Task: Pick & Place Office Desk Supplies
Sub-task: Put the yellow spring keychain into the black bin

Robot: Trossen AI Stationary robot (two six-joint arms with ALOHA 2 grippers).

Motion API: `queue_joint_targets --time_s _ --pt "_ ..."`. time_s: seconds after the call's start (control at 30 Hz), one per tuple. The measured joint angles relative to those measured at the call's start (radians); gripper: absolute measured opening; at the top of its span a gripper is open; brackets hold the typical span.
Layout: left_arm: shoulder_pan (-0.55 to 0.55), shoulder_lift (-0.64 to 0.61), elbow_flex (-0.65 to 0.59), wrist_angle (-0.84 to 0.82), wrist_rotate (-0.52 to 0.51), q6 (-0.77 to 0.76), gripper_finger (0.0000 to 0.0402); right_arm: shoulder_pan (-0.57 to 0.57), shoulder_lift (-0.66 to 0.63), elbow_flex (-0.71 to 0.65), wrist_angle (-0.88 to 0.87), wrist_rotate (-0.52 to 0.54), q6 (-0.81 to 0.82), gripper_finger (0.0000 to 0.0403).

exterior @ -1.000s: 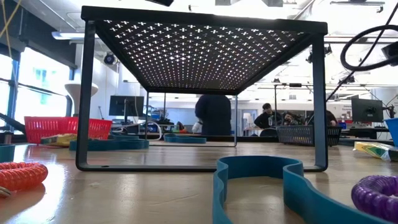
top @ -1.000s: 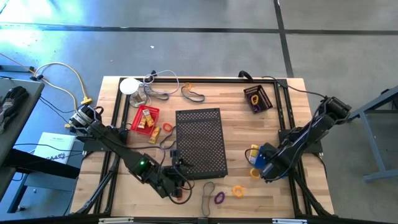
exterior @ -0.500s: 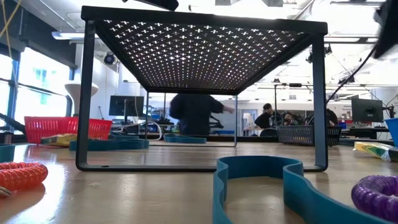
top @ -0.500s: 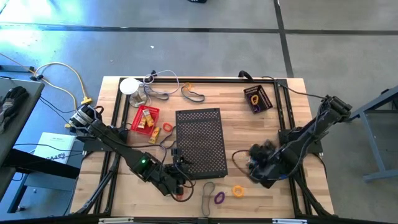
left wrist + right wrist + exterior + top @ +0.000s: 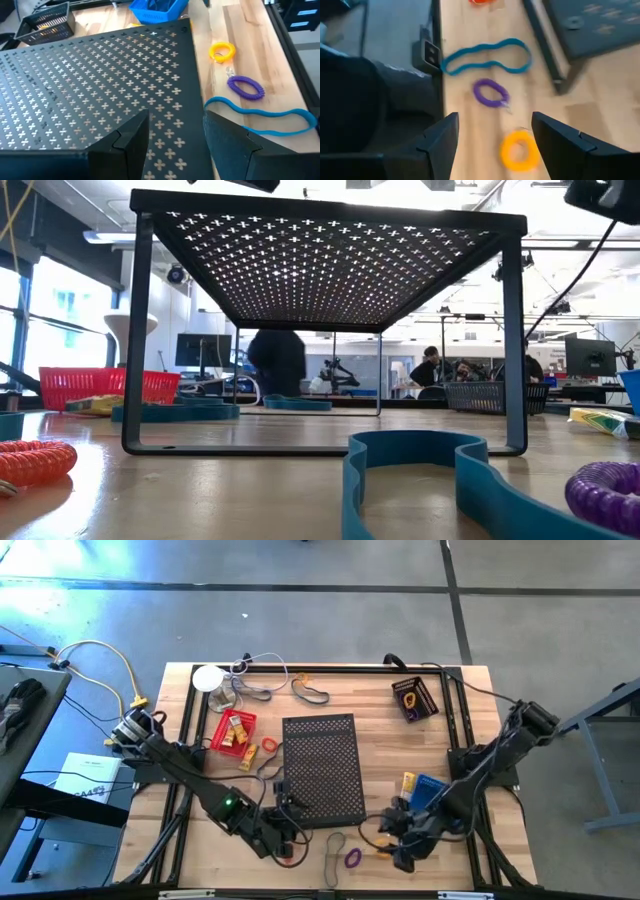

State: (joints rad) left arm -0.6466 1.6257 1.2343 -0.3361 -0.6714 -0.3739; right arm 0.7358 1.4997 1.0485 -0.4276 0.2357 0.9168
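The right gripper (image 5: 398,845) hangs well above the near edge of the counter (image 5: 455,710), its fingers (image 5: 442,145) spread wide with nothing between them. Just ahead of those fingers, in the gap, lies the yellow loop (image 5: 520,148); a little farther out sits the purple loop (image 5: 490,93), and beyond that the long blue band (image 5: 485,56) (dull grey-brown in the high view). An orange-red loop (image 5: 33,462) lies farther along the same edge.

The left gripper (image 5: 172,135) waits above the near corner of the black perforated stand (image 5: 322,768), fingers likewise apart and holding nothing.

The yellow loop looks like a coiled springy wristband: light, soft, likely to squash or roll away rather than resist. I would judge the best hold to be across one side of the ring, one finger inside the hole and one outside, pinching the coil itself; closing across the whole ring would only flatten it. It should lift with almost no effort, though it may dangle and swing.

Outward from the right fingers, past the stand, a blue bin (image 5: 428,790) stands near the arm, a small dark tray (image 5: 414,697) at the far right, and a red basket (image 5: 233,731) with small yellow pieces at the far left.
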Motion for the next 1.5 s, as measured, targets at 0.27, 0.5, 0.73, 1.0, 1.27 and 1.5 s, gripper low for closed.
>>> queue_joint_targets --time_s 0.27,0.5,0.73,1.0,1.27,1.5 --pt "-0.027 0.0 0.0 0.0 0.0 0.0 0.0178 0.005 0.171 0.001 0.021 -0.101 0.147 0.0238" --pt "-0.026 0.0 0.0 0.0 -0.001 0.006 0.0178 0.017 0.291 0.001 0.03 -0.19 0.129 0.0238" --pt "-0.026 0.0 0.0 -0.001 -0.001 0.006 0.0178 0.016 0.347 0.003 0.057 -0.201 0.103 0.0238" --pt "-0.026 0.003 -0.001 -0.001 -0.004 0.007 0.0178 0.017 0.387 0.007 0.017 -0.132 0.1 0.0225" --pt "-0.031 0.013 -0.002 -0.003 0.008 0.018 0.0178 0.018 0.407 0.01 -0.07 -0.085 0.098 0.0116" --pt "-0.037 0.013 -0.002 -0.001 0.007 0.023 0.0178 0.018 0.407 0.008 -0.075 -0.066 0.066 0.0013"
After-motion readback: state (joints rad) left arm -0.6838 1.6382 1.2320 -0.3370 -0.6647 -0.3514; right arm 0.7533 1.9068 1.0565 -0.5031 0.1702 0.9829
